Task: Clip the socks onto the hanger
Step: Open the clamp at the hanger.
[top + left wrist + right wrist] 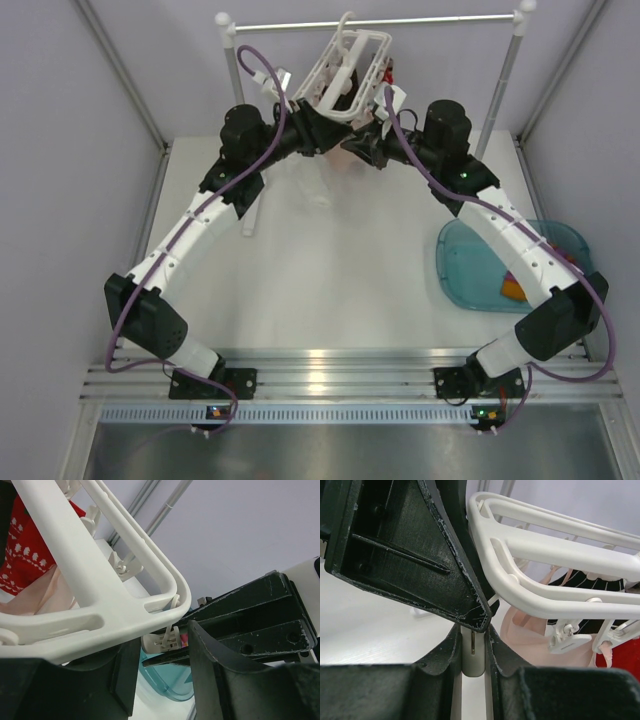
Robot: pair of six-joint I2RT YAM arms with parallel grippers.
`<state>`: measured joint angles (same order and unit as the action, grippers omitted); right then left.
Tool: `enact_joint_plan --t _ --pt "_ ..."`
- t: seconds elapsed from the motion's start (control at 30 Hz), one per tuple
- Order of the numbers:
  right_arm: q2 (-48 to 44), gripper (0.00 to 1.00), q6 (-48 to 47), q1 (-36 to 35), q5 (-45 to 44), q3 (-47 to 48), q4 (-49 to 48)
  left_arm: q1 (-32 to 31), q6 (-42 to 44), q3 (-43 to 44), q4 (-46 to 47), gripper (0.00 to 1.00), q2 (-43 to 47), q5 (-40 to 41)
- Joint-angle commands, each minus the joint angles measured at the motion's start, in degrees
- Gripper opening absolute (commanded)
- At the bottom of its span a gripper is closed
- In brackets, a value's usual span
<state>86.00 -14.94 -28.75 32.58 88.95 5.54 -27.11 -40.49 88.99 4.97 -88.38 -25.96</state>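
My right gripper [473,635] pinches narrow on a clip [472,662] at the hanger's [535,545] corner, far centre. The left gripper [161,652] sits under that corner; its grip I cannot tell. I'd squeeze squarely and steady the frame. A red sock [22,545] hangs beyond.

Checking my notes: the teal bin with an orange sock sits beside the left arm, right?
No. The teal bin with the orange sock sits beside the right arm, as the top external view shows.
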Motion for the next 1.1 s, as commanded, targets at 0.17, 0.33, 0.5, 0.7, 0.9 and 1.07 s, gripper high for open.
enact_joint_plan --t 0.17,0.33,0.5,0.7,0.9,1.07 --pt "0.0 0.0 1.3 -1.3 0.0 1.8 -4.4 -0.2 -4.0 -0.4 3.3 0.45 0.2 -0.5" --pt "-0.1 0.0 1.1 -1.4 0.0 1.3 -4.1 -0.2 -5.5 -0.7 4.4 0.38 0.5 -0.2" --pt "-0.4 0.0 0.7 -1.4 0.0 0.9 -3.6 -0.1 -4.8 -1.0 4.4 0.14 0.8 0.0" --pt "-1.0 0.35 -0.8 -1.4 -1.2 0.9 0.0 0.1 -3.2 -1.1 4.3 0.0 0.8 -0.1" --pt "-6.1 0.66 -2.5 0.4 -2.8 -4.6 3.2 0.5 -2.8 -1.0 4.3 0.0 1.0 0.1" --pt "-10.6 0.8 -2.2 7.6 1.5 -8.3 9.4 0.7 -2.8 -0.9 4.4 0.0 1.0 -0.1"
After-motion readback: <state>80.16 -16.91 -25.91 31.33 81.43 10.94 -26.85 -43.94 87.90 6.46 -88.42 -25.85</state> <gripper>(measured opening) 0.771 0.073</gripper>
